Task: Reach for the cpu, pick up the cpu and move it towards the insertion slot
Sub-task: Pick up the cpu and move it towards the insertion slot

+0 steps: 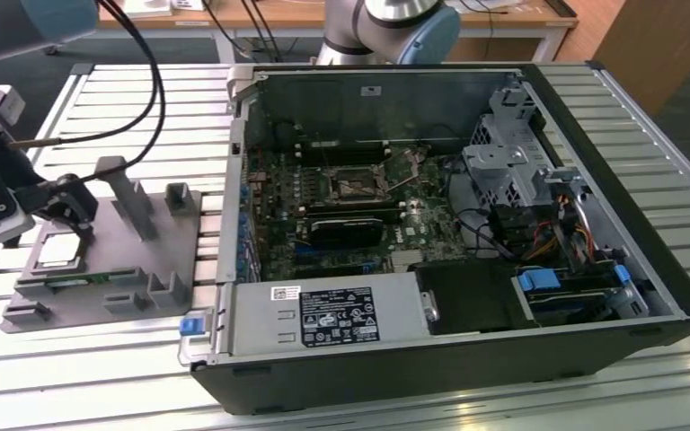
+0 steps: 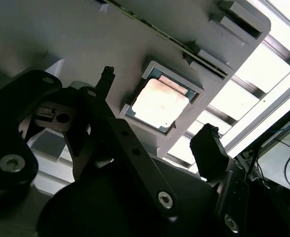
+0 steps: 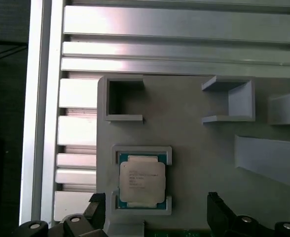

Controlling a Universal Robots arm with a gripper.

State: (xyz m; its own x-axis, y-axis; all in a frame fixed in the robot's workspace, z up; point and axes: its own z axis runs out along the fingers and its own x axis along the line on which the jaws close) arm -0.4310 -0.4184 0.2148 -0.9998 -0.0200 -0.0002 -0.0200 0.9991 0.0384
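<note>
My pincer (image 1: pixel 72 215) hangs over the grey holder (image 1: pixel 141 260) at the exterior view's left, and it is wide open with nothing in its grip. In both wrist views the two dark fingers (image 3: pixel 96 200) stand one on either side of the cpu (image 3: pixel 142 178), with bare holder showing between each tip and the chip. I touch nothing that I can see.

The cpu lies flat in a shallow square recess of the holder, framed by low grey walls, with its pale metal top facing up and a thin green edge showing around it. In the second wrist view the cpu (image 2: pixel 160 103) sits between my pincer's (image 2: pixel 157 106) tips, and its top glares bright. In the exterior view the cpu (image 1: pixel 60 254) is a pale square just beneath my pincer.

A thin green memory stick (image 1: pixel 75 278) lies in the holder just beside the cpu's recess. The holder rests on a table (image 1: pixel 105 99) of silver slats, and upright grey posts rise from its far part.

The slot (image 1: pixel 355 186) is well apart from me, toward the exterior view's right, on the board inside the open black case (image 1: pixel 465 359). Its dark centre sits in a silver bracket.
</note>
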